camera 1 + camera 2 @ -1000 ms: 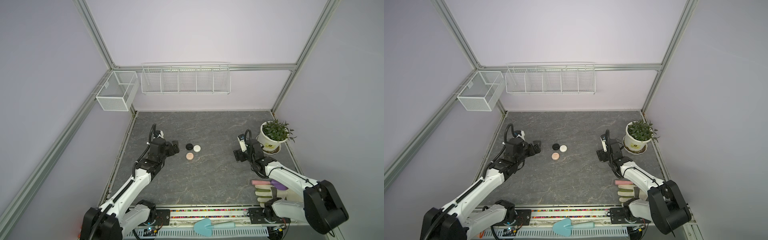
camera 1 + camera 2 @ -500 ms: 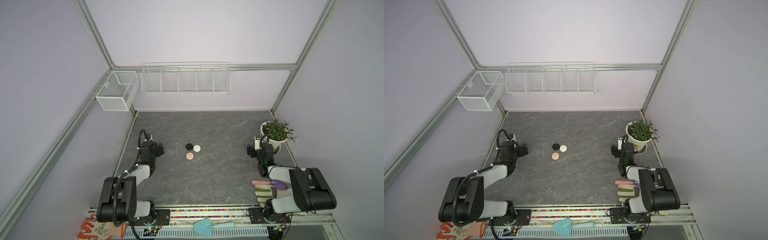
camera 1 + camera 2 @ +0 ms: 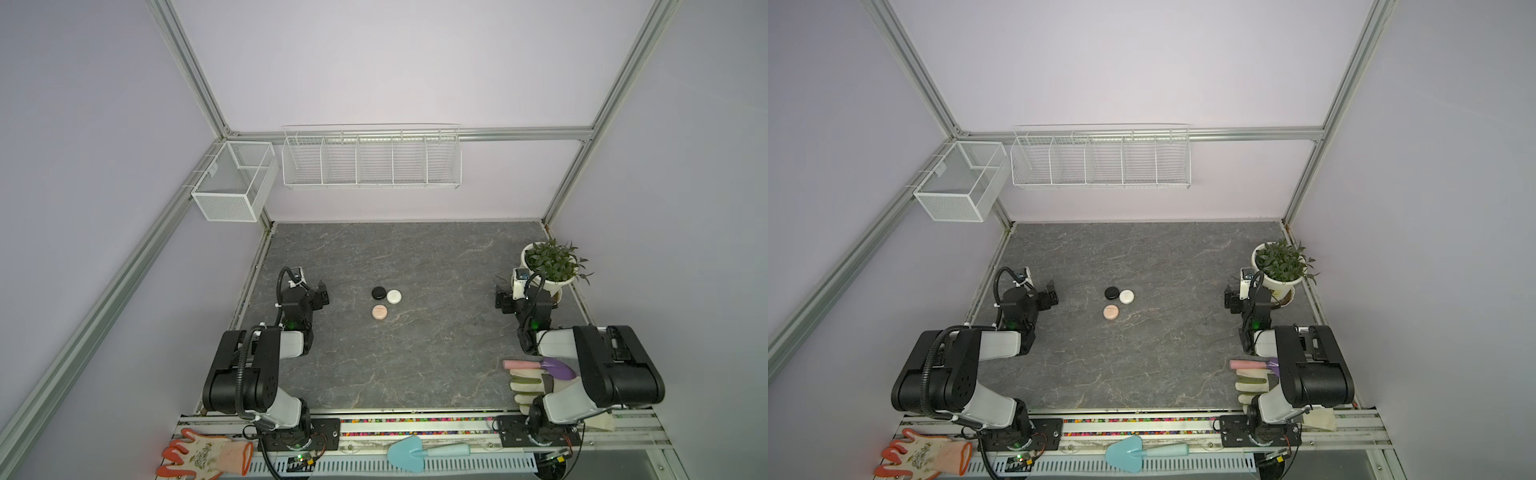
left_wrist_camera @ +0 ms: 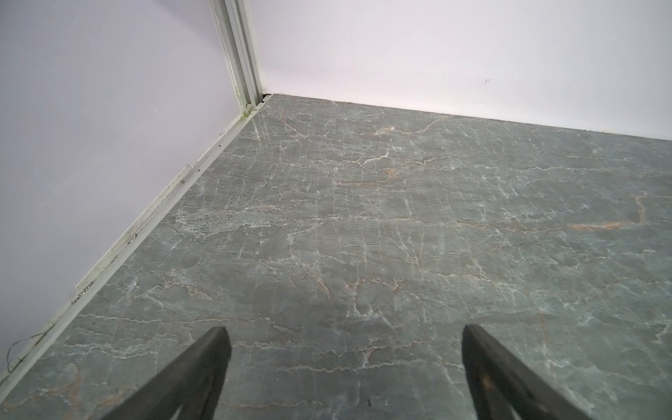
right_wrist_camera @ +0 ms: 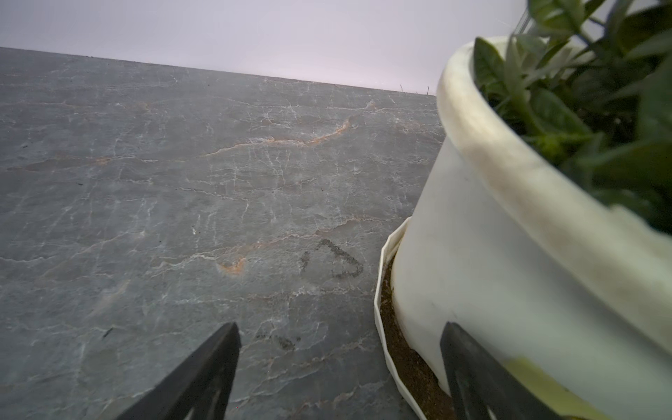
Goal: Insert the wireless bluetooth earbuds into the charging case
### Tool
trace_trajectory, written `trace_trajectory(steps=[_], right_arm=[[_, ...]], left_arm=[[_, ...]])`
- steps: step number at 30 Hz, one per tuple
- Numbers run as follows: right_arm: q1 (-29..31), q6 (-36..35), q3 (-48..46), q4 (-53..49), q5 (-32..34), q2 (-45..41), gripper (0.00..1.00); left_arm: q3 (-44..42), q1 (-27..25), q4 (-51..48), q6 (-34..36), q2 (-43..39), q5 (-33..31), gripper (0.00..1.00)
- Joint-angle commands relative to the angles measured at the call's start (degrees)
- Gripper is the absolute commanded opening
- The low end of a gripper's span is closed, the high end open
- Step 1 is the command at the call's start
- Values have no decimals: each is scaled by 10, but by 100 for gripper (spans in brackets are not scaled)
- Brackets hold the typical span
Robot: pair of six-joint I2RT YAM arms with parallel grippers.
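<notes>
Top views, both: three charging cases lie shut near the middle of the grey, white-veined stone-look table [image 3: 415,374]. The black charging case [image 3: 377,293] and white charging case [image 3: 394,296] sit side by side, touching or nearly so. The pink charging case [image 3: 380,312] lies just nearer, with a slim gap to both. Each is a low, round plastic puck with a smooth lid and rounded edges.

No earbuds show in any view, and whether they sit inside the closed cases cannot be told.

The left gripper [image 3: 323,294] rests left of the cases on a folded arm, and the right gripper [image 3: 502,300] rests well to their right. In the wrist views the dark, tapered fingers [image 4: 203,363] of each stand wide apart with nothing between them.

Likely hazards:
- **Slipping grip:** a pinch on a slick, curved case may squirt it sideways into its neighbour.
- **Closed lids:** they block any insertion until they are opened.
- **Tiny earbuds:** they could drop from broad fingers.
- **Nearby pot:** the right gripper sits just beside the matte white flowerpot [image 5: 472,254] and its faceted, soil-filled saucer [image 5: 382,320], so a careless outward swing could clip the pot and spill soil.
</notes>
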Motion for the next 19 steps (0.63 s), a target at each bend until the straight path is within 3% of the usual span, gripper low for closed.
trace_trajectory(steps=[1,19], right_arm=[[-4,13,6,8,-13,-2,89],[-14,19,18,-16,-35,0,89]], left_arm=[[4,4,47,11,8,4,99],[4,4,42,11,8,4,99]])
